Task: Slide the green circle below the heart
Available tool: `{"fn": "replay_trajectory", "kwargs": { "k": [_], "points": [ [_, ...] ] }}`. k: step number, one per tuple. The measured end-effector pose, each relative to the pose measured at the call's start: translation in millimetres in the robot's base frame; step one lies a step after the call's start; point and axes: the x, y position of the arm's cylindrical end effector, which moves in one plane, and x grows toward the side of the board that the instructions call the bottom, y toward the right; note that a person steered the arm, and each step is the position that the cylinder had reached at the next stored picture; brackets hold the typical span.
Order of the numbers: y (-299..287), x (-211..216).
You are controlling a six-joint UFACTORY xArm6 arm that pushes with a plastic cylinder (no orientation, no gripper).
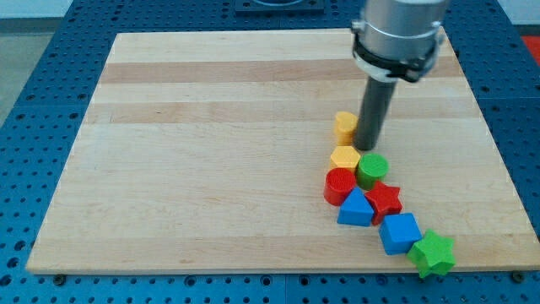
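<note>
The green circle (372, 171) lies right of the board's middle, touching a yellow hexagonal block (344, 157) on its left. A yellow block (343, 126), which looks like the heart, sits above them, its right side hidden by my rod. My tip (368, 149) rests on the board just above the green circle, against the right side of the yellow heart.
A red circle (340, 186), red star (385, 199), blue triangle (355, 209), blue cube (399, 233) and green star (434, 253) run in a chain down to the right, towards the wooden board's bottom edge (253, 268).
</note>
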Motion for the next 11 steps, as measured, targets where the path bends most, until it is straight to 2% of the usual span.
{"fn": "replay_trajectory", "kwargs": {
  "k": [1, 2, 3, 4, 5, 8, 11],
  "points": [
    [-11.1, -27.2],
    [14.8, -31.0],
    [45.6, -9.6],
    [47.8, 37.1],
    [48.5, 64.8],
    [48.5, 67.6],
    [48.6, 90.4]
  ]
}}
